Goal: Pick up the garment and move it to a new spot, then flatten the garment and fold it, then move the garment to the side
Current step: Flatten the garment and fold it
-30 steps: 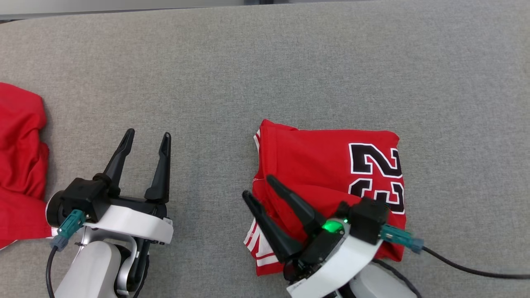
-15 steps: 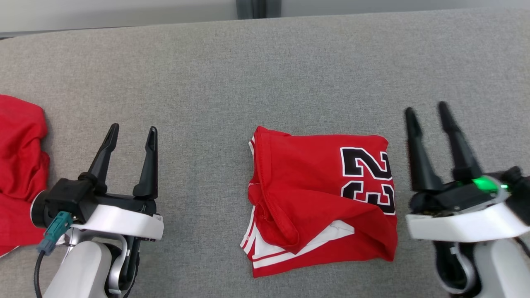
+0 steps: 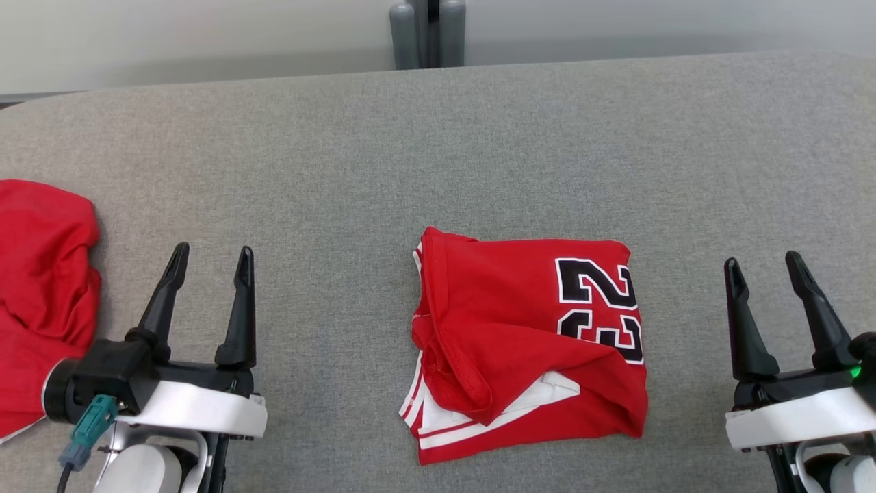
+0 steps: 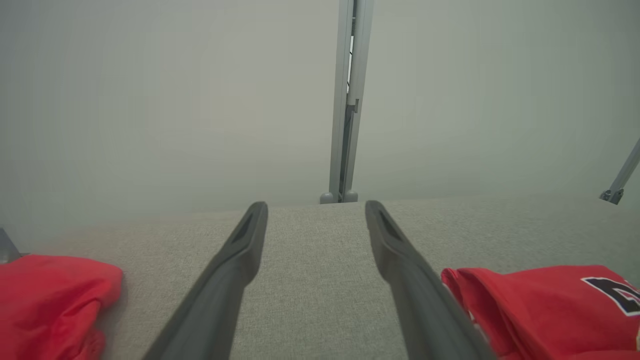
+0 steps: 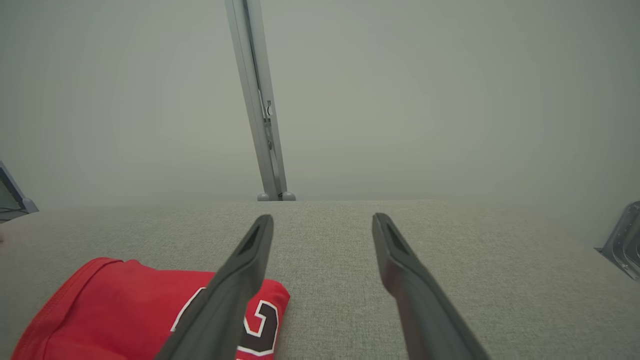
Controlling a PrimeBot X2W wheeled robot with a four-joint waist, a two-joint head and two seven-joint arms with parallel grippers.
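So, the folded red jersey (image 3: 527, 342) was lying flat around the middle of the grey fabric surface (image 3: 342, 171), roughly a squarish bundle, with the black, white-edged 23 turned sideways on its right half and some white striped trim poking out at the near left corner. One flap near the front looked a bit rumpled rather than crisp. Nothing was touching it. The left gripper (image 3: 213, 249) sat low on the left side with its two dark fingers spread apart and nothing between them, well clear of the jersey. Same deal with the right gripper (image 3: 762, 259) over on the right: jaws apart, empty, fingers pointing toward the far edge, a clear gap of bare fabric between it and the jersey. A second red cloth (image 3: 41, 274) was bunched up at the far left edge, just beside the left wrist. In the left wrist view the jersey showed at the lower right next to the finger, and in the right wrist view it sat at the lower left, partly behind a finger. A grey post (image 3: 428, 34) stood past the far edge.
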